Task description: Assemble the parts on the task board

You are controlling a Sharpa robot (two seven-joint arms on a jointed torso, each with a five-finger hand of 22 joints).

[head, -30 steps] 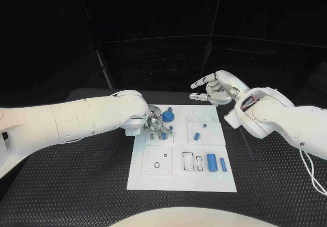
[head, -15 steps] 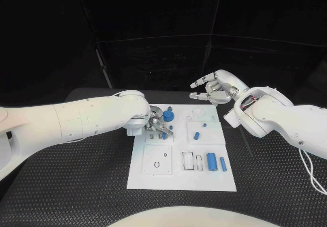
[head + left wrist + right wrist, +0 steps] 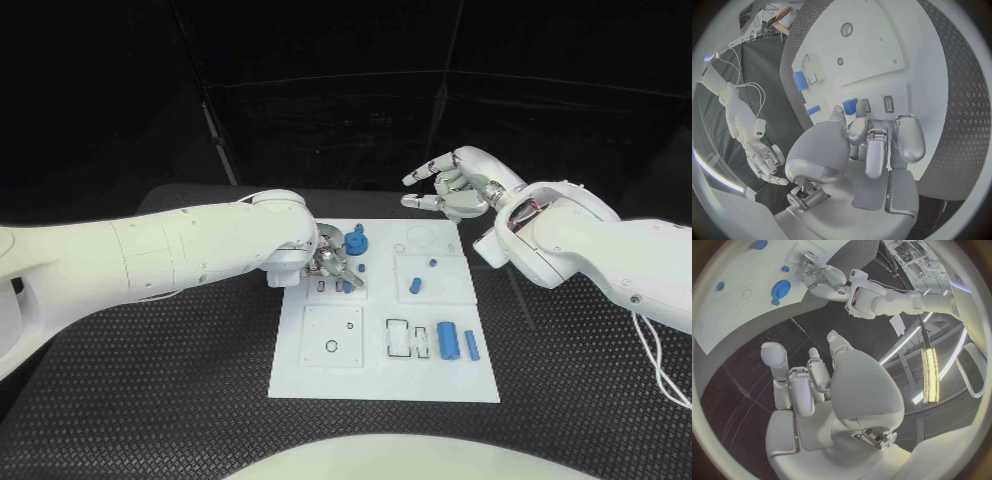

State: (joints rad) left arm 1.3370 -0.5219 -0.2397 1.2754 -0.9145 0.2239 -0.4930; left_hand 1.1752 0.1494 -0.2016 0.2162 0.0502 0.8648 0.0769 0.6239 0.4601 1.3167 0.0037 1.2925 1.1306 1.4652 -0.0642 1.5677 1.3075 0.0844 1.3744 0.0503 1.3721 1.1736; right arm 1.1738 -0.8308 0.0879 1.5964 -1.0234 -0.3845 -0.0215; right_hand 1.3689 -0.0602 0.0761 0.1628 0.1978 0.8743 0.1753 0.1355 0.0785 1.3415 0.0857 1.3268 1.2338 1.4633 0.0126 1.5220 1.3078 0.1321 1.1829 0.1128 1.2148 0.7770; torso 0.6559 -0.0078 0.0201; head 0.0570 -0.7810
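Working at the far left part of the task board (image 3: 433,385), the left hand (image 3: 332,262) has its fingers (image 3: 904,137) curled downward over a pair of small rectangular slots in the white surface. A small blue part (image 3: 849,106) sits right at the fingertips, touching or all but touching them; whether it is pinched or merely pressed cannot be told, because the fingers cover the contact. Its long axis appears to run parallel to the slots just beside it. Judged from this, the coming move depends on keeping that axis in line with the slot directly beneath the fingers.

The right hand (image 3: 454,186) is raised past the far edge of the board, well apart from every part, with its fingers (image 3: 776,362) partly curled and nothing between them. The left hand is therefore by far the nearer to the work.

Other parts lie beyond the left fingers: a round blue part (image 3: 356,242) just beside them on the far side, two short blue pegs (image 3: 417,285) toward the board's middle, and two blue cylinders (image 3: 449,341) near the board's near right part, well apart from both hands.
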